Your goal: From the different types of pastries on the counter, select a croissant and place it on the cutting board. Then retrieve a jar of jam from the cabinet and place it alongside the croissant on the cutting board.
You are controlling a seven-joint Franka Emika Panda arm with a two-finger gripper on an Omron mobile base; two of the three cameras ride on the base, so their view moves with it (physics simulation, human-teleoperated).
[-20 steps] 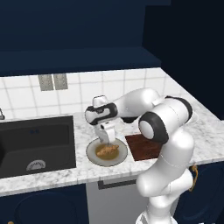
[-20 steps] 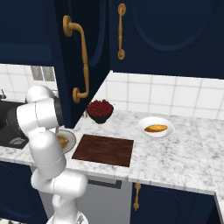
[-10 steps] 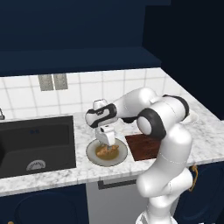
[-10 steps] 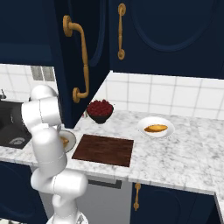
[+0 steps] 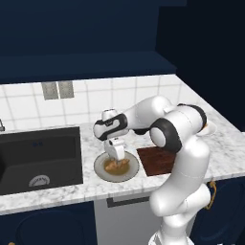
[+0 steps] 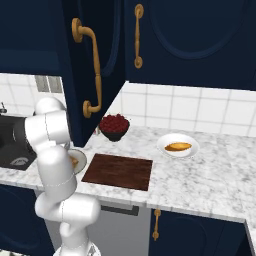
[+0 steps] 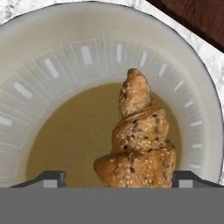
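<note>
The croissant [image 7: 138, 144], golden-brown and seeded, lies on a round beige plate [image 7: 52, 65] on the marbled counter [image 5: 57, 191]. My gripper [image 7: 120, 177] is open and hangs straight down over it, one fingertip on each side of the pastry's near end, with a gap on the left only. From the left base view the gripper [image 5: 115, 157] sits just above the croissant [image 5: 114, 166] on the plate [image 5: 100, 171]. The dark reddish cutting board [image 5: 160, 160] [image 6: 117, 171] lies bare right beside the plate. The navy cabinet [image 6: 70, 60] with its brass handle [image 6: 94, 70] stands above. The jam jar is hidden.
Another orange pastry [image 6: 178, 147] rests on a white plate [image 6: 192, 152] further right. A dark bowl of red berries [image 6: 114, 124] stands behind the board. The black sink [image 5: 38, 158] lies left of the plate. The arm's elbow [image 5: 177, 127] arches over the board.
The gripper has come down a little toward the croissant on the plate. Nothing else has moved.
</note>
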